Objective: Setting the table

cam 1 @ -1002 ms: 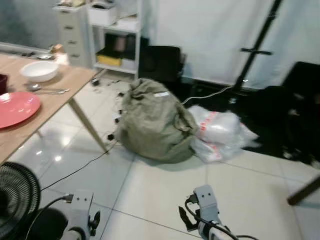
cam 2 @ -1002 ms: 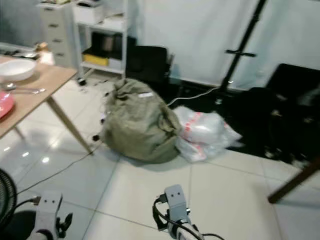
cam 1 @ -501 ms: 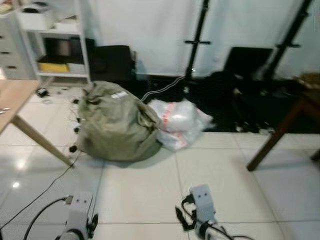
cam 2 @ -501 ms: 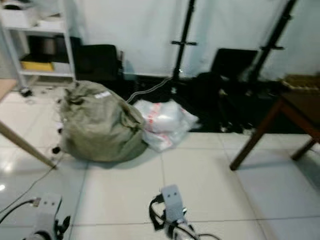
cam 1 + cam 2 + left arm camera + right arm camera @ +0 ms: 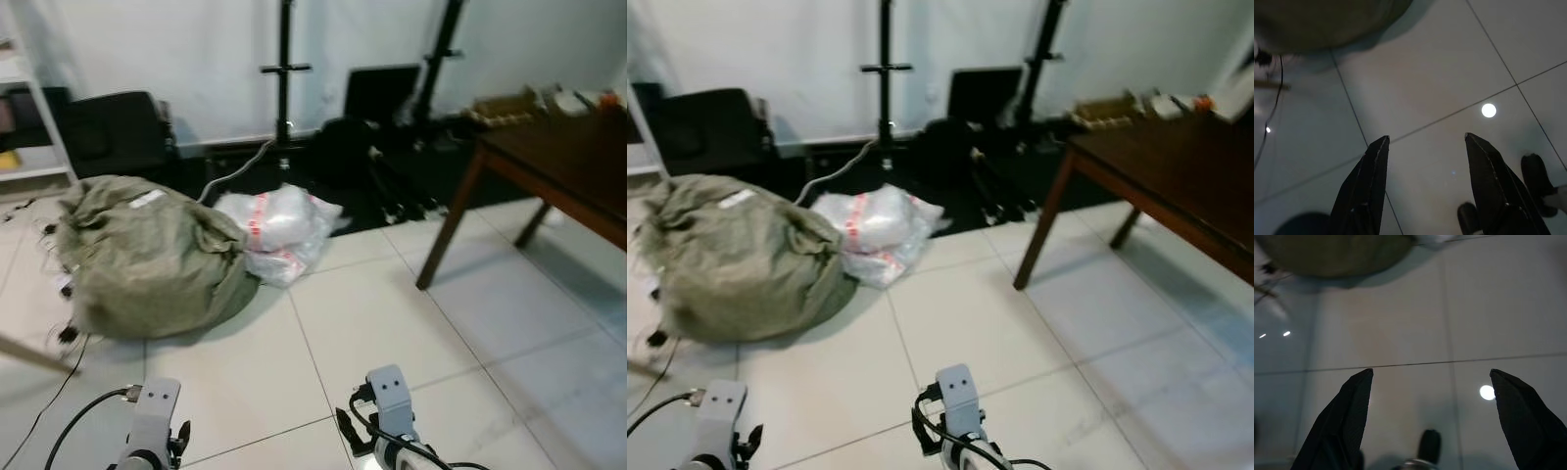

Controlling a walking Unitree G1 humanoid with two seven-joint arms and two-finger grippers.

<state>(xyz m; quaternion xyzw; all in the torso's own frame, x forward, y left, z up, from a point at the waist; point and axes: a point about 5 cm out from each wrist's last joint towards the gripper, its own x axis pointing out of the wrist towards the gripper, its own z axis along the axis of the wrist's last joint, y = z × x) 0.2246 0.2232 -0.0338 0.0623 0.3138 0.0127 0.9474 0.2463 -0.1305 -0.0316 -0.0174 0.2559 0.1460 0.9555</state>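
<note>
No tableware is held: the left hand [image 5: 1422, 186] and right hand [image 5: 1432, 423] hang spread and empty over the tiled floor [image 5: 372, 323]. A fetching walk is judged under way toward the dark wooden table [image 5: 558, 162], where small items [image 5: 1136, 106] are blurred. An olive sack [image 5: 147, 259] and plastic bag [image 5: 279, 230] are passed on the left.

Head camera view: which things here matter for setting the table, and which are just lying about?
For the job:
dark wooden table
small items on its far edge, too blurred to identify
left gripper and right gripper, both open, empty

Lying about:
green sack
clear plastic bag
black stands
</note>
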